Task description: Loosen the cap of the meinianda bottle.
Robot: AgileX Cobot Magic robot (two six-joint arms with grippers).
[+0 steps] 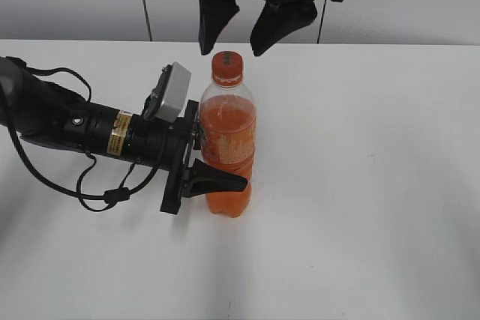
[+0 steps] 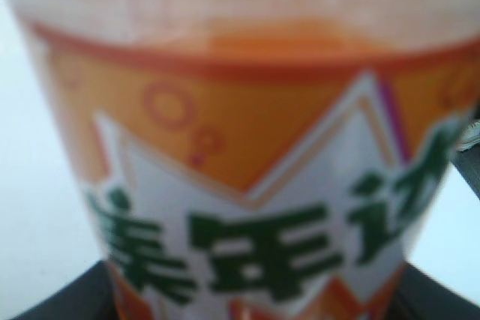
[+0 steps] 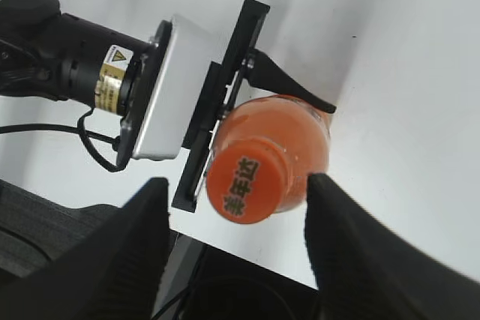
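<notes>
The meinianda bottle (image 1: 227,136) stands upright on the white table (image 1: 375,185), filled with orange drink and wearing an orange-and-white label (image 2: 255,185). My left gripper (image 1: 225,162) comes in from the left and is shut on the bottle's body at the label. One of its black fingers (image 1: 221,180) crosses the front; the other is hidden behind the bottle. The orange cap (image 1: 227,67) sits on the neck and carries dark lettering on top (image 3: 246,179). My right gripper (image 1: 231,49) hangs just above the cap, open, with a finger on each side (image 3: 142,245) and neither touching it.
The left arm with its cables (image 1: 82,129) lies across the table's left side. Behind the table rises a grey panelled wall (image 1: 420,5). In the right wrist view the table's edge and a dark floor (image 3: 225,282) lie below the cap.
</notes>
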